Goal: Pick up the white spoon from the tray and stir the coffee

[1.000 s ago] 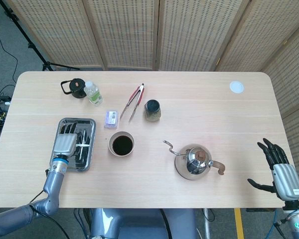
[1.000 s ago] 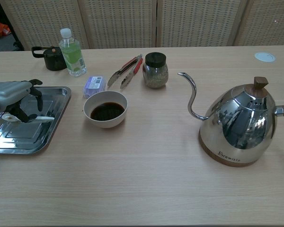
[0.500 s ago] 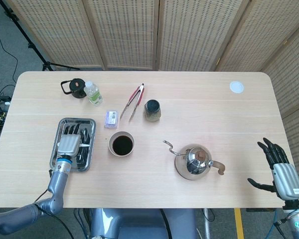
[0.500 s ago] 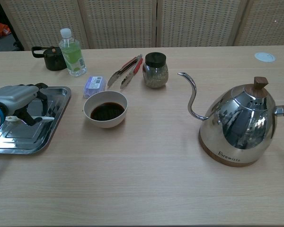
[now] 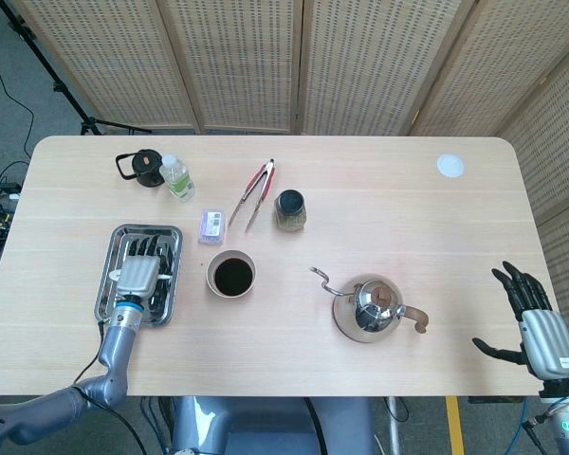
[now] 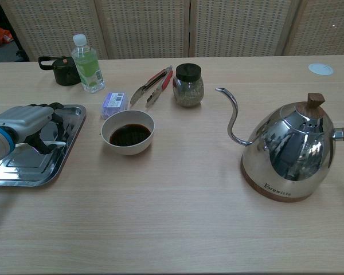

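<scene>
The left hand (image 5: 138, 272) hangs over the metal tray (image 5: 110, 248) at the left side of the tabletop (image 5: 379, 209), palm down, its dark fingers (image 6: 53, 117) curled toward the tray floor. Under it a bit of the white spoon (image 6: 50, 141) shows in the chest view, lying flat in the tray — whether the fingers actually pinch it or only hover above it I cannot tell, since the hand covers most of it. Just right of the tray stands the bowl (image 5: 231, 275) of dark coffee (image 6: 129, 135), apart from the tray's edge. Behind the bowl lies a small purple packet (image 5: 211, 226), with red-handled tongs (image 5: 253, 192) and a dark-lidded jar (image 5: 289, 209) further back and to the right. A water bottle (image 6: 87, 63) and a black lidded cup (image 6: 62, 70) sit near the far left edge. The steel kettle (image 6: 289, 150) stands on the right half, spout pointing toward the bowl. The right hand (image 5: 533, 320) is over the tabletop's near right corner, fingers spread apart and holding nothing. A white disc (image 5: 449, 166) lies near the far right corner.
</scene>
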Available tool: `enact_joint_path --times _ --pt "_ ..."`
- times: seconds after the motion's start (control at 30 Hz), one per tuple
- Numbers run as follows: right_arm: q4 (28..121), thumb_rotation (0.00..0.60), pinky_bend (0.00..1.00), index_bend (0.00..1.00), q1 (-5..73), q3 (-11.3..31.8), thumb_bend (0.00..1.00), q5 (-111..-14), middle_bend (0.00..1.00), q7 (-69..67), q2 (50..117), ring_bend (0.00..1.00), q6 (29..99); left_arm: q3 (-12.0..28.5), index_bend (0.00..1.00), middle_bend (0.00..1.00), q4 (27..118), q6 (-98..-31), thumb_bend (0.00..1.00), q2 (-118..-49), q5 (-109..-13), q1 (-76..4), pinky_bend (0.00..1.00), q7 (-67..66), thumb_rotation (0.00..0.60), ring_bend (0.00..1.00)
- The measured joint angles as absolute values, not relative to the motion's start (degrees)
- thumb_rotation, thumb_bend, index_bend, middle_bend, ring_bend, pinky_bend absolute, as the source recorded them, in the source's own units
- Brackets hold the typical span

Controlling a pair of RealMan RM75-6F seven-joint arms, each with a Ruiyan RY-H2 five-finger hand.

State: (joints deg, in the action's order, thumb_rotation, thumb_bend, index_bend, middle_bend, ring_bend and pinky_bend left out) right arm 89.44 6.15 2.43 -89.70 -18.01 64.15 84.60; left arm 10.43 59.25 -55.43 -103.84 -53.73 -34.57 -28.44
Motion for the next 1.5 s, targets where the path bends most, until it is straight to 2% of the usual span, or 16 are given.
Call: enact_joint_path --times 0.53,0.8,1.0,1.5 --pt "89.3 0.600 0.00 0.00 6.2 2.5 0.00 -89.6 0.00 -18.4 64.1 0.00 84.6 10.6 0.53 0.00 58.2 -55.5 0.40 -105.0 -54.1 -34.7 0.00 -29.1 0.600 0.00" --pt "89.3 0.600 0.00 0.00 6.2 2.5 0.00 -89.7 0.00 -18.5 64.1 0.00 84.6 10.7 0.61 0.00 57.2 -55.9 0.40 -105.5 -54.4 -34.4 0.00 -28.8 0.600 0.00" --pt "89.3 0.600 0.00 0.00 6.2 2.5 0.00 -89.7 0.00 -18.6 64.0 0.00 84.5 10.8 0.64 0.00 56.6 -56.1 0.40 -105.8 -55.1 -34.3 0.00 -28.2 0.600 0.00" --pt "89.4 0.600 0.00 0.00 6.3 2.2 0.00 -90.0 0.00 -18.5 64.1 0.00 84.4 11.4 0.64 0.00 61.3 -57.9 0.41 -102.7 -56.1 -33.3 0.00 -27.8 0.600 0.00"
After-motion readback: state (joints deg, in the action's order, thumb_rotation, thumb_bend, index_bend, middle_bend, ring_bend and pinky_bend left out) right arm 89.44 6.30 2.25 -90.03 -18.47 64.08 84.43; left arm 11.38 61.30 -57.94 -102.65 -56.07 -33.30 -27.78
